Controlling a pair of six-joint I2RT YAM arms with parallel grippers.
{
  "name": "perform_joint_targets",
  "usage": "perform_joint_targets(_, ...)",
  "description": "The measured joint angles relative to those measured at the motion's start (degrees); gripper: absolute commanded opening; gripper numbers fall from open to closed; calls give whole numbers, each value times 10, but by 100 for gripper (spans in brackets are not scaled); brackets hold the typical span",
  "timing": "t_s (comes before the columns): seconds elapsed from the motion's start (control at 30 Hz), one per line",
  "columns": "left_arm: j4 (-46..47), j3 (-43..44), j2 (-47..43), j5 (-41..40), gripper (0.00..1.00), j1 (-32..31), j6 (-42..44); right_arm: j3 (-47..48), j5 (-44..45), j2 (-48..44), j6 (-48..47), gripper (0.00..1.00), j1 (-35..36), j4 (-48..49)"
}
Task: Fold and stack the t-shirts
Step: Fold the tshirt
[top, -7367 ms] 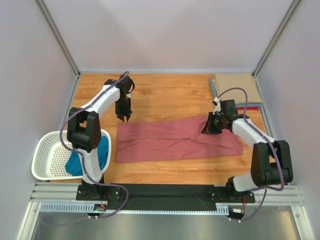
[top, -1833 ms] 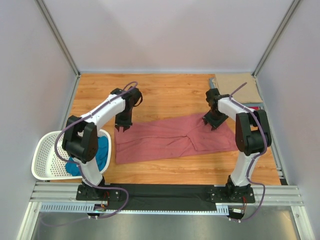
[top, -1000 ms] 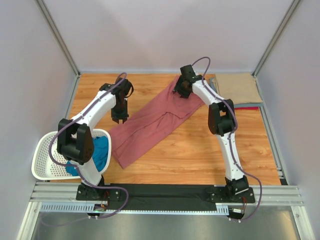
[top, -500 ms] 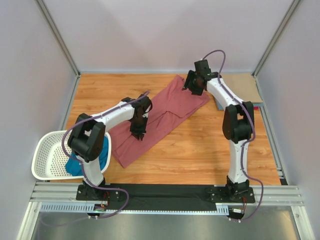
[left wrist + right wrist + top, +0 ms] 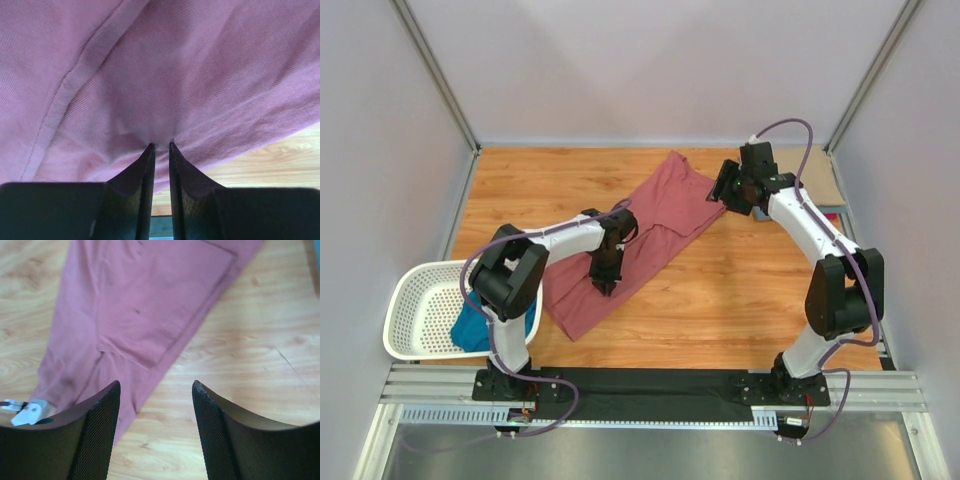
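Now that the rose-red t-shirt (image 5: 650,225) has swung from crosswise to a slant, with its near end just beside the white basket (image 5: 415,310), I list:
- my right gripper (image 5: 723,190), past the shirt's end farthest from the basket: jaws wide, empty, cloth released.
- my left gripper (image 5: 603,286), mid-shirt: jaws nearly together on a puckered pinch of cloth.

Folding seems started; I judge this a repositioning.

Probably a robotics lab cell: white panel walls (image 5: 650,70), aluminium rail (image 5: 430,385).
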Motion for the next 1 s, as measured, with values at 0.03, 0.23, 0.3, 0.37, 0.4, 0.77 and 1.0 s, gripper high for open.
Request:
perform_joint_targets(0.03,0,-2,-1,0,24,-7,-7,-19,0,-7,0,61,-3,3)
perform_joint_targets(0.23,2,-5,-3,10,25,-51,-61,-114,-5,-56,7,59,-25,26)
perform_joint_targets(0.3,4,-9,-6,17,27,-68,-83,-142,-14,-64,14,57,-38,53)
perform_joint_targets(0.37,11,-20,-16,25,28,-83,-102,-160,-24,-61,21,56,-52,81)
perform_joint_targets(0.4,14,-27,-22,26,29,-87,-108,-166,-28,-55,25,55,-59,95)
perform_joint_targets(0.77,28,-55,-131,43,29,-126,-92,-109,-40,130,82,47,-88,221)
perform_joint_targets(1.0,47,-142,-128,45,29,-150,-83,-62,-33,199,101,41,-99,245)
